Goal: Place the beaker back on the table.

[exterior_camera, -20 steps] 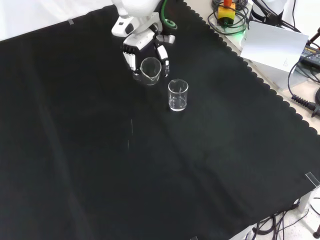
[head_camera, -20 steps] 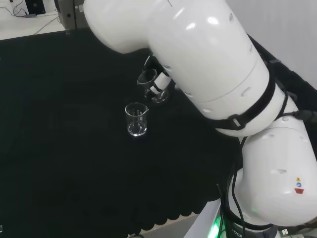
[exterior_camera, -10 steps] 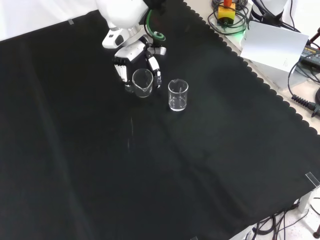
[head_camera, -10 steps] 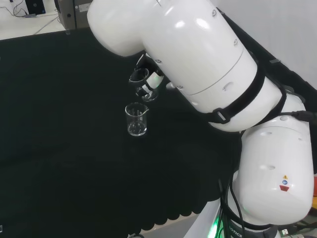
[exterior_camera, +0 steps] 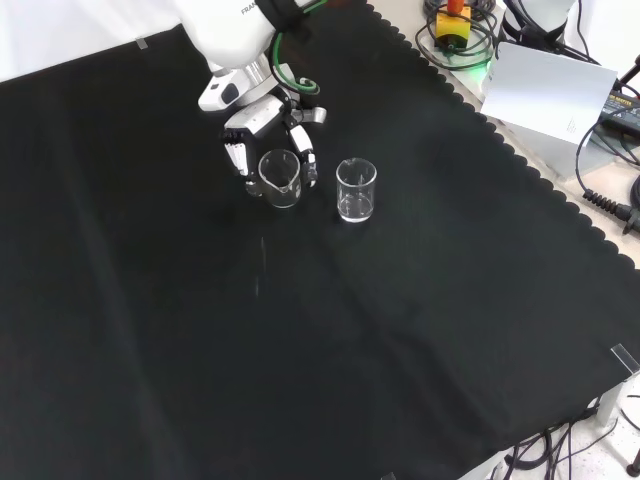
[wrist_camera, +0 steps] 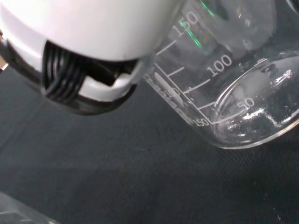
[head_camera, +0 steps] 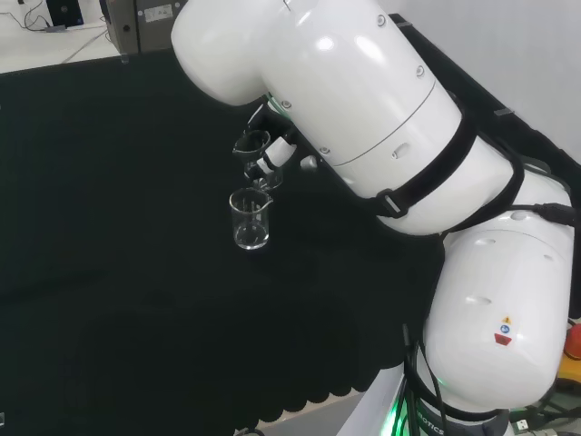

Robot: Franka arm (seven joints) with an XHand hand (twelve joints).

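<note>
Holding a clear glass beaker (exterior_camera: pixel 281 178) between curled fingers (exterior_camera: pixel 304 158) and thumb, the hand (exterior_camera: pixel 262 128) reaches in from the top of the front view, its black and white digits on both sides of the glass. In that view the beaker is held tilted with its pouring lip toward the camera; whether its base touches the black cloth of the table (exterior_camera: pixel 330 330) cannot be told. A second beaker (exterior_camera: pixel 356 189), also clear, stands upright on the cloth just to the right of the held one in the front view, apart from it and untouched by the hand. In the head view the hand (head_camera: pixel 270 154) shows at the left of the arm's big white links (head_camera: pixel 363 100), with the held beaker (head_camera: pixel 251 145) behind and slightly right of the second beaker (head_camera: pixel 250 219), which stands nearer the camera. The wrist view shows the held beaker (wrist_camera: pixel 229 79) close up, tilted in the picture, with white graduation marks on its wall and its rounded base hanging over the dark cloth (wrist_camera: pixel 121 182), beside a blurred white and black part of the hand (wrist_camera: pixel 84 51).
</note>
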